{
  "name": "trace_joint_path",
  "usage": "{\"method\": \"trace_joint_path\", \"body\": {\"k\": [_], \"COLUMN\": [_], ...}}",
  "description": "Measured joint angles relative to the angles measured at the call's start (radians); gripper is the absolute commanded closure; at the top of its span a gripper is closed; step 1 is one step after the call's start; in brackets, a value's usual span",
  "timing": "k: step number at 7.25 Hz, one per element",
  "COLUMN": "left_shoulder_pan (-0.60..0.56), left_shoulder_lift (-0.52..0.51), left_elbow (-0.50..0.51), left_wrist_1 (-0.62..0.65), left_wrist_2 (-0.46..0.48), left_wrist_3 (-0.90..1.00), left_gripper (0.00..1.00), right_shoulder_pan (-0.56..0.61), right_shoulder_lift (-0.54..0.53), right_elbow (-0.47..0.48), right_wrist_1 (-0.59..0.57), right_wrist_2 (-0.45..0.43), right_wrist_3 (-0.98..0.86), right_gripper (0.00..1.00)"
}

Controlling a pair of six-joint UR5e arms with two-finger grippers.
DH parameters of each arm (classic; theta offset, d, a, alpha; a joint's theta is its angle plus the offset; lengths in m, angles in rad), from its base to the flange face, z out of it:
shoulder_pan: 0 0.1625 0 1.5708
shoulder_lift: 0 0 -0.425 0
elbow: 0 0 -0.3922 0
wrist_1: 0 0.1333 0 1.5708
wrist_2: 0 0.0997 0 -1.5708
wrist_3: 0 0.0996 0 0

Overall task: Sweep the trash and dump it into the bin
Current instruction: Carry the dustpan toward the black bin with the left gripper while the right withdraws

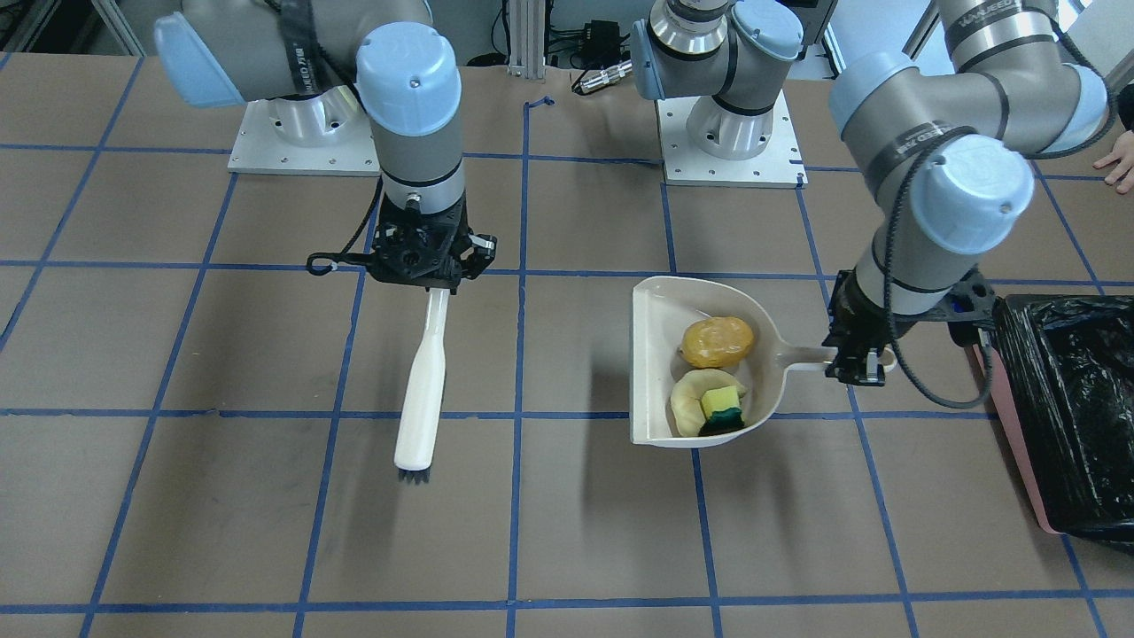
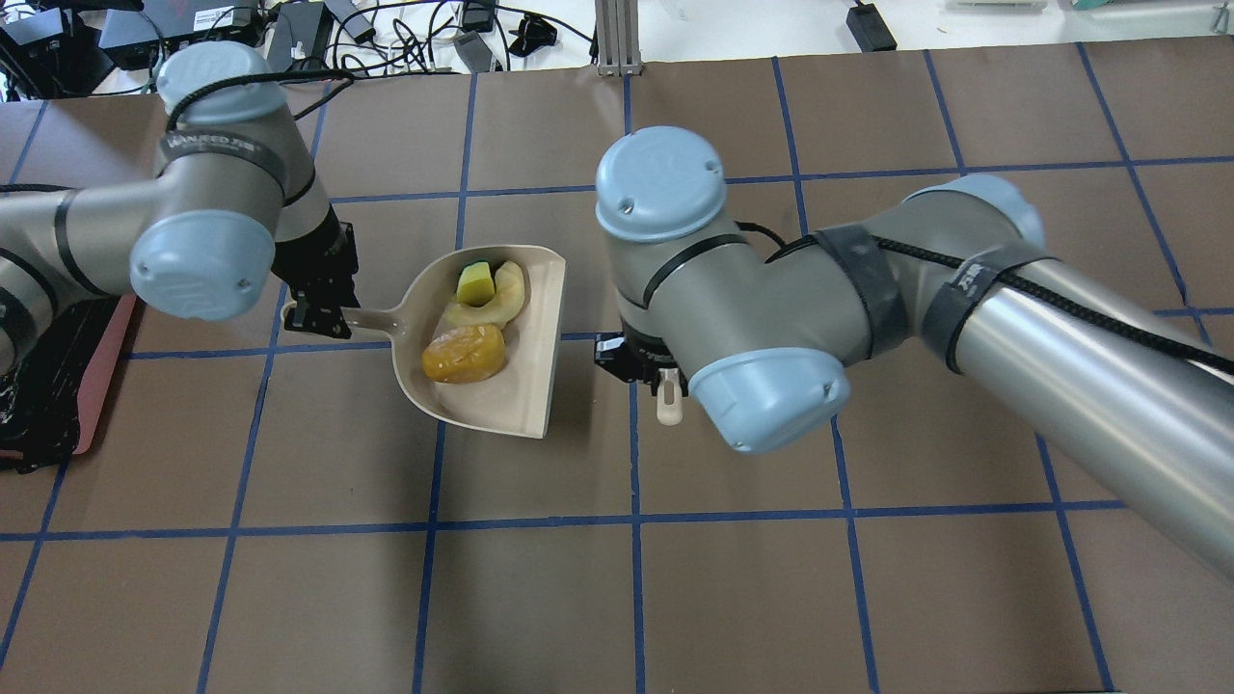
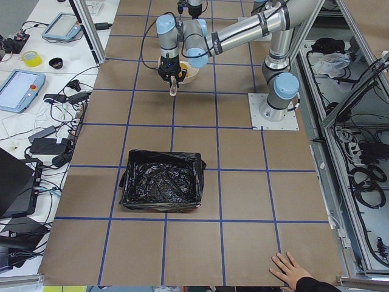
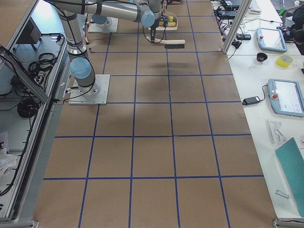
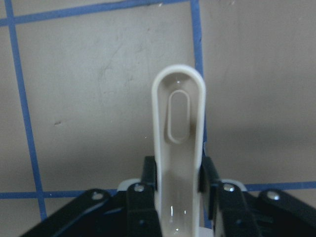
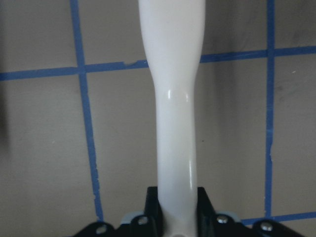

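Note:
A beige dustpan (image 1: pixel 648 381) holds all three pieces of trash: a yellow-orange oval (image 1: pixel 716 342), a cream crescent (image 1: pixel 684 406) and a yellow-and-green sponge chunk (image 1: pixel 724 408). My left gripper (image 1: pixel 858 363) is shut on the dustpan's handle (image 5: pixel 177 113) and holds the pan level. The pink bin with its black bag (image 1: pixel 1076 399) stands just beyond that gripper, on the table. My right gripper (image 1: pixel 434 279) is shut on the handle of a white brush (image 1: pixel 423 390), bristles pointing down, about one tile from the pan. The pan also shows in the overhead view (image 2: pixel 535 386).
Both arm bases (image 1: pixel 731 133) sit at the robot's side of the table. An operator's hand (image 1: pixel 1118 164) rests at the table edge near the left arm. Blue tape lines grid the brown table (image 1: pixel 567 532).

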Motion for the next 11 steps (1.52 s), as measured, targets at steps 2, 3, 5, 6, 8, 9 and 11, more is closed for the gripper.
{"method": "trace_joint_path", "body": {"k": [2,3,5,6,8,9,11], "left_shoulder_pan": [0.117,0.177,0.276,0.316,0.381,0.413,0.486], "left_shoulder_lift": [-0.004,-0.007,-0.011,-0.016,-0.059,-0.096,-0.192], "left_elbow": [0.059,0.085,0.121,0.148,0.242,0.31,0.451], "left_wrist_1": [-0.006,-0.008,-0.008,-0.011,-0.064,-0.104,-0.151], "left_wrist_2": [0.001,0.003,0.018,0.021,0.024,0.025,0.033], "left_wrist_3": [0.137,0.205,0.311,0.35,0.415,0.446,0.518], "left_gripper": [1.0,1.0,1.0,1.0,1.0,1.0,1.0], "right_shoulder_pan": [-0.153,-0.242,-0.425,-0.481,-0.545,-0.566,-0.605], "right_shoulder_lift": [-0.016,-0.018,0.004,0.043,0.115,0.142,0.21], "right_elbow": [0.001,0.001,-0.006,-0.025,-0.069,-0.082,-0.087], "right_wrist_1": [0.035,0.038,0.023,0.007,-0.011,-0.023,-0.091], "right_wrist_2": [-0.004,-0.004,0.0,-0.001,-0.001,-0.001,0.0], "right_wrist_3": [-0.173,-0.28,-0.489,-0.56,-0.637,-0.661,-0.709], "right_gripper": [1.0,1.0,1.0,1.0,1.0,1.0,1.0]}}
